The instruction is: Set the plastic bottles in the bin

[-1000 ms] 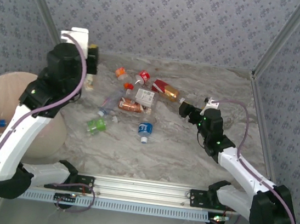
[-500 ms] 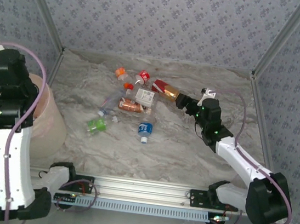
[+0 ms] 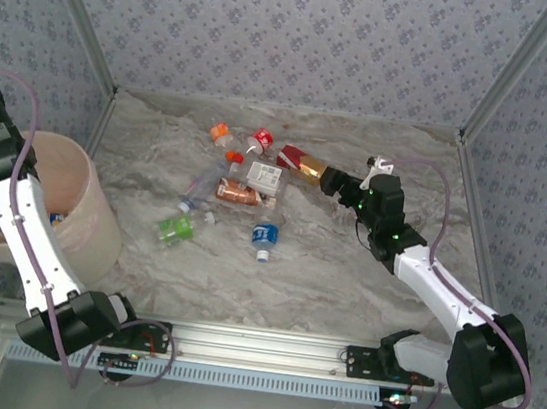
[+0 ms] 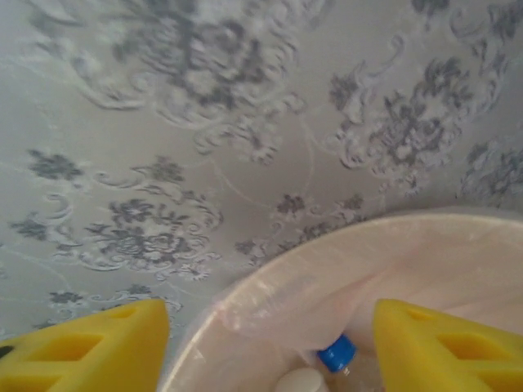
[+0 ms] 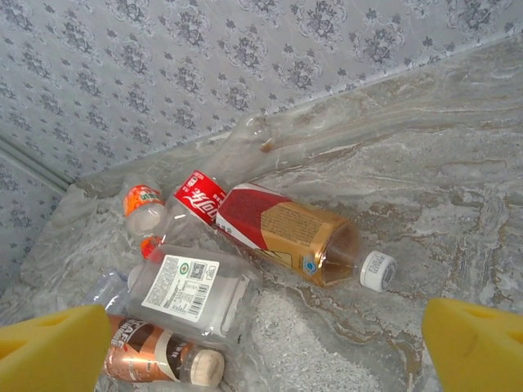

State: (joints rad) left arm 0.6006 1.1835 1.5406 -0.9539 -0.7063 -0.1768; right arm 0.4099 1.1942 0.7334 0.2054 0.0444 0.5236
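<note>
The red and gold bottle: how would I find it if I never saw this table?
Look at the marble table and find the heap of bottles near its far edge. On the heap's right edge, just before the right hand, lies the red and gold bottle. No other there has a gold half with a white cap facing that hand.

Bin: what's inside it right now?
The left wrist view shows a blue bottle cap and a whitish rounded piece beside it inside the bin. The rest of the bin's floor lies below the frame edge, hiding the bottles' bodies, so no count.
</note>
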